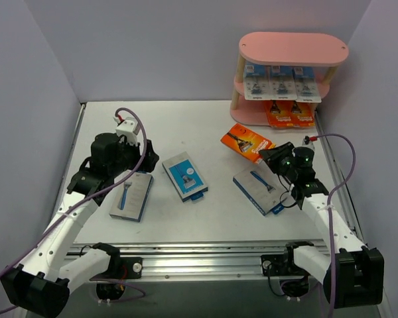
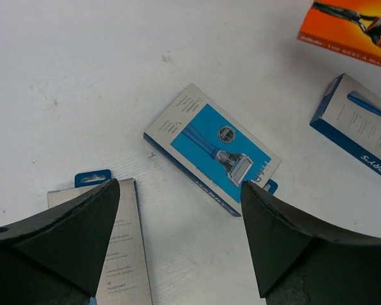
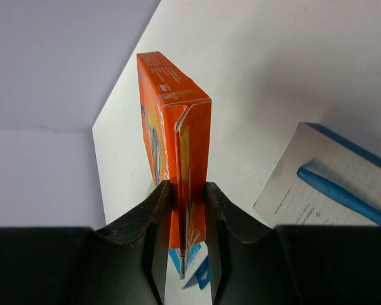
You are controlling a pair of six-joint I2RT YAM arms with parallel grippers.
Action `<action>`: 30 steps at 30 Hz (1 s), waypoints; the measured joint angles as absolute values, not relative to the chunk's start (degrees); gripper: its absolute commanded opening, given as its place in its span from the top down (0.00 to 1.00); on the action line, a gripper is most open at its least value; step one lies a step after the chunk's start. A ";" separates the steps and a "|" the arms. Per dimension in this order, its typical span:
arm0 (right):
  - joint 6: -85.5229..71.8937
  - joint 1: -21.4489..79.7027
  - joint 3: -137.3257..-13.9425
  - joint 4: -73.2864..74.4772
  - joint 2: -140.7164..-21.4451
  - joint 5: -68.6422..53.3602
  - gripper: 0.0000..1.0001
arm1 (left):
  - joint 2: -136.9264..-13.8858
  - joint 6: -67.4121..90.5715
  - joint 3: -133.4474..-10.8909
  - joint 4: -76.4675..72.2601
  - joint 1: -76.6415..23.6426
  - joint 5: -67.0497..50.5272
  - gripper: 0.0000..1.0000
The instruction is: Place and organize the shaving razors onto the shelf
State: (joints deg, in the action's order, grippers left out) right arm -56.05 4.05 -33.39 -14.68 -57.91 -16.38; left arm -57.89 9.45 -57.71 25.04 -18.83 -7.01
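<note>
From above, the pink shelf (image 1: 293, 50) stands at the far right corner of the table (image 1: 205, 122). Blister cards (image 1: 282, 83) are lined along its middle board and orange packs (image 1: 278, 114) lie on its bottom one. The right gripper (image 1: 273, 154) pinches an orange box (image 1: 247, 143) by its near end, a little in front of the shelf. The step in hand is probably carrying this box to the bottom board, beside its orange fellows. The left gripper (image 1: 143, 158) hangs spread above a grey pack (image 1: 131, 195), with a blue-faced pack (image 1: 184, 176) mid-table and another blue-grey pack (image 1: 259, 191) near the right gripper. The left wrist view shows that gripper's fingers wide apart and holding nothing, the blue-faced pack lying flat beyond them, so it is best kept clear of the right arm's path. The right wrist view shows both pads pressed on the orange box's broad faces near one end, the box on edge. Held so far from its middle, it may swing. Move slowly, slip it in under the middle board without nudging the packs already there, and release only once it rests.
</note>
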 measured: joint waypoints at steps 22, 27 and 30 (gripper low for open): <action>-64.99 2.22 -37.15 -30.20 -78.15 3.20 1.00 | -56.49 9.87 -57.60 25.58 -29.39 3.27 0.06; -65.25 2.24 -41.06 -35.22 -83.83 4.58 1.00 | -56.49 9.82 -57.60 25.65 -30.70 4.08 0.06; -65.82 2.31 -42.54 -37.47 -85.62 5.26 1.00 | -56.58 9.78 -57.60 25.67 -31.20 4.62 0.06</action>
